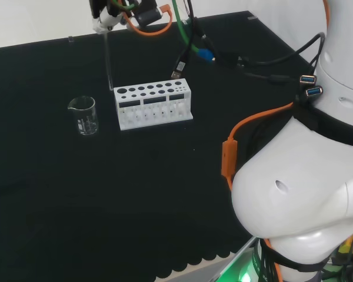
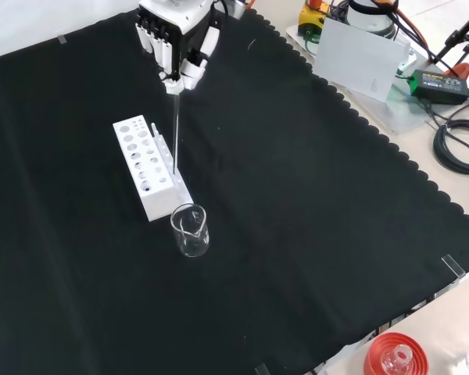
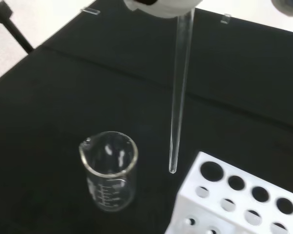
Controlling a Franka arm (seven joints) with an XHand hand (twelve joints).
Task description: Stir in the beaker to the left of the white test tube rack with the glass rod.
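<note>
the hand (image 2: 176,39) is hanging above the table (image 2: 313,203) at the top of the front view, its fingers curled round the upper end of the glass rod (image 2: 175,133); the rod is hanging nearly upright from the hand, its lower tip in the air just above the white test tube rack (image 2: 148,168), near the rack's end that faces the beaker; in the wrist view the rod's tip (image 3: 172,169) is sitting between the beaker (image 3: 109,170) and the corner of the rack (image 3: 234,200), touching neither; the beaker is standing upright on the black cloth, just beside the rack's end and apart from it, to the left of the rack in the head view (image 1: 83,115) and nearer the camera in the front view (image 2: 190,230); it is looking empty, graduation marks showing on its wall, spout pointing away from the rack; the rack's holes are showing open from above; an orange cable (image 1: 247,126) is running along the arm's white links (image 1: 300,182) at the right of the head view.
</note>
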